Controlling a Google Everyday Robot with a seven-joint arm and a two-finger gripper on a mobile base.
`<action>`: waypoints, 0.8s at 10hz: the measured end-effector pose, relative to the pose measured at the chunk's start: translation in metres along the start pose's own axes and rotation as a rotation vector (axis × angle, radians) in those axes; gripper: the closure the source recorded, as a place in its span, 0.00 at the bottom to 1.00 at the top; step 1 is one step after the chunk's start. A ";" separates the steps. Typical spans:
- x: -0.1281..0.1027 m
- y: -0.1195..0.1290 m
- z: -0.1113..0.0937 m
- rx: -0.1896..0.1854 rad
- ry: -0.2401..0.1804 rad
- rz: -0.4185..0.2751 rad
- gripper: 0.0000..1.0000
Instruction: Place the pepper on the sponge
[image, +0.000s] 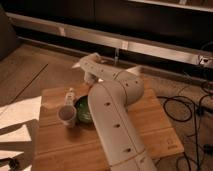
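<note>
Wooden surface (60, 147) is a butcher-block top. Its left, far and right edges are all in view, and the near edge runs out of the bottom of the shot. Bare wood is open on the front-left quarter and again along the right side. The white arm (112, 120) comes up from bottom centre and lies diagonally across the middle, splitting those two areas and covering most of the centre. Floor lies past the left edge, with a bright sun patch on it.

Clutter is on the left half, tight against the arm:
- green bowl (83, 111), its right part hidden behind the arm
- cup (67, 115) just beside the bowl on its left, touching or nearly so
- pale small bottle (69, 95), upright, just behind the cup

Off the surface, black cables (176, 107) loop on the floor to the right, close to the right edge. A metal rail (150, 49) runs along the dark wall behind.

End effector (90, 79) hangs pointing down from the bent wrist, over the far-left part of the surface. It is near the far edge, just behind the bowl and to the right of the bottle. It is nearly shut and still closing, but can't tell whether it holds or touches anything, because its tip blends into the arm link and the bowl rim.

Pepper and sponge: can't make out either one in this view.
</note>
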 end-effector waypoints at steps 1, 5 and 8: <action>-0.001 0.001 0.001 0.002 0.000 -0.006 0.98; -0.023 0.018 -0.029 -0.043 -0.067 -0.025 1.00; -0.046 0.035 -0.104 -0.099 -0.204 -0.097 1.00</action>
